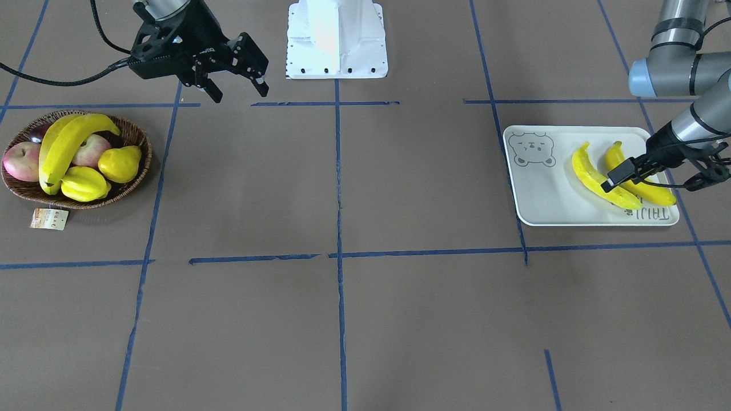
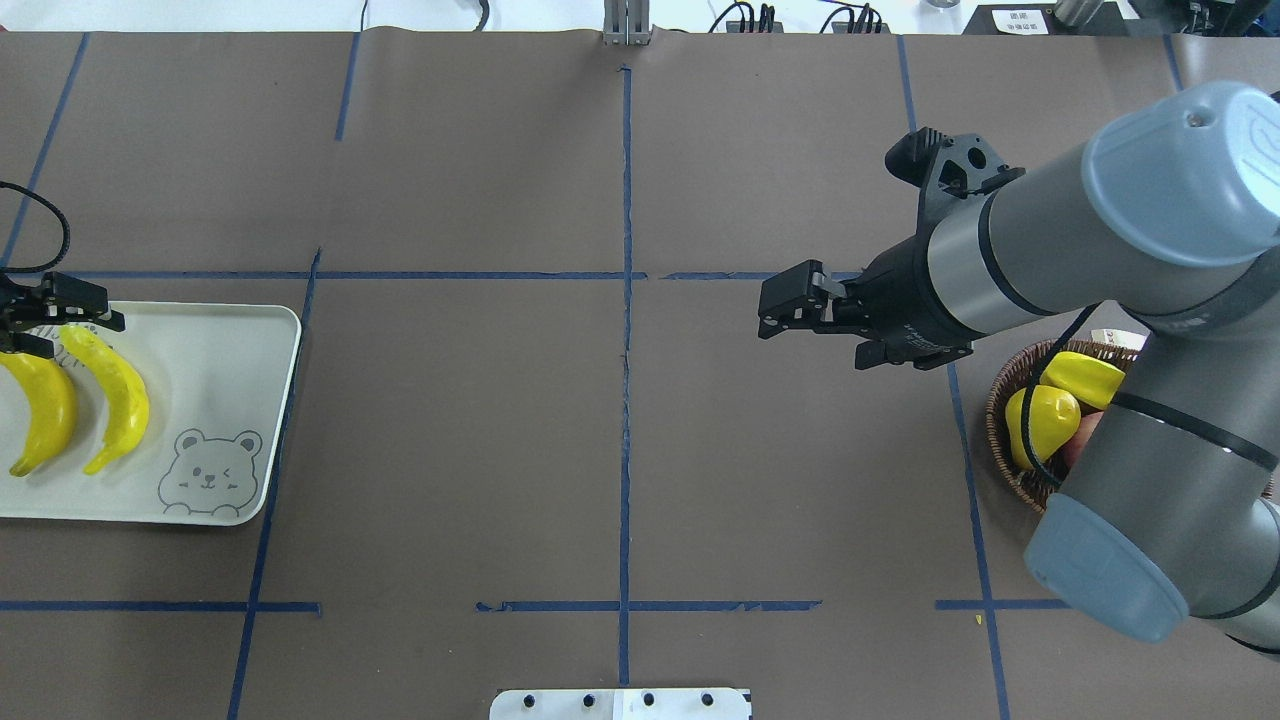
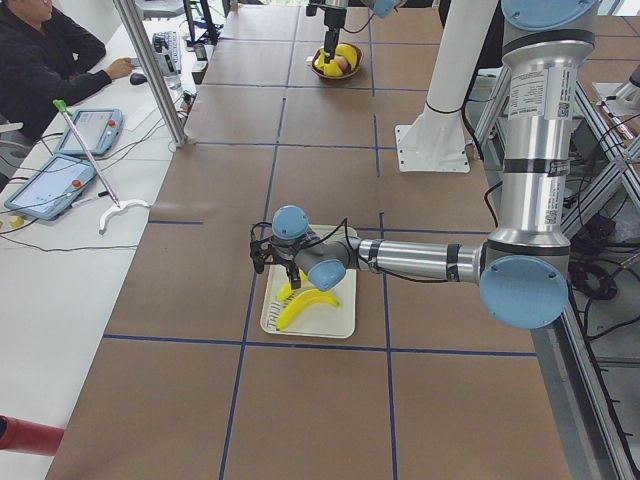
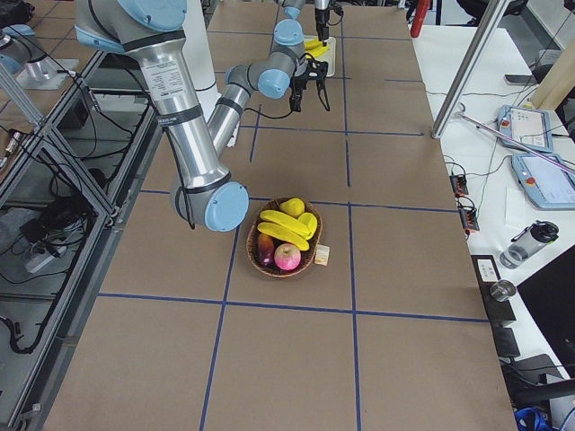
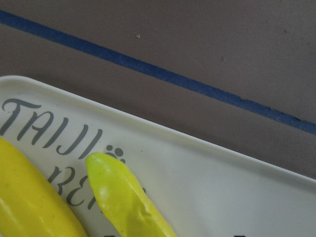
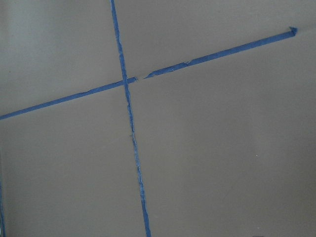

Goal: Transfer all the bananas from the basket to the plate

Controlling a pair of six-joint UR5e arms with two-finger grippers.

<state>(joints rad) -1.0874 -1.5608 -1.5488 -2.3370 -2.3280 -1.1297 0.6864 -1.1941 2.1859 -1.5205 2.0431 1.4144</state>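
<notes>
**Two bananas plated, two left in a crowded basket**

The likeliest slip was at the basket (image 1: 146, 157). The two bananas in it (image 1: 68, 142) lay pressed together on top of the peaches (image 1: 23, 162), with the pear (image 1: 120, 162) and the starfruit (image 1: 85, 184) close against them. Jaws closing there could pinch both bananas at once or catch the pear. A glossy, curved skin could also twist out of a shallow grip. At the plate (image 1: 548, 197), a careless lift could let a finger snag one of the two bananas on it (image 1: 597, 181) and push it toward the rim.

The right gripper (image 1: 240, 92) hung high, its jaws spread wide with nothing between them. The basket bananas sat well below it and off to its outer side, behind the way its fingers pointed. Its wrist view showed only bare table and tape lines (image 6: 126, 81).

The left gripper (image 2: 68, 335) was low over the plate, jaws apart and, as far as I could judge, gripping nothing. Both plated bananas lay just beneath it with their near ends by its fingertips, and one end seemed to sit between the jaws.
</notes>
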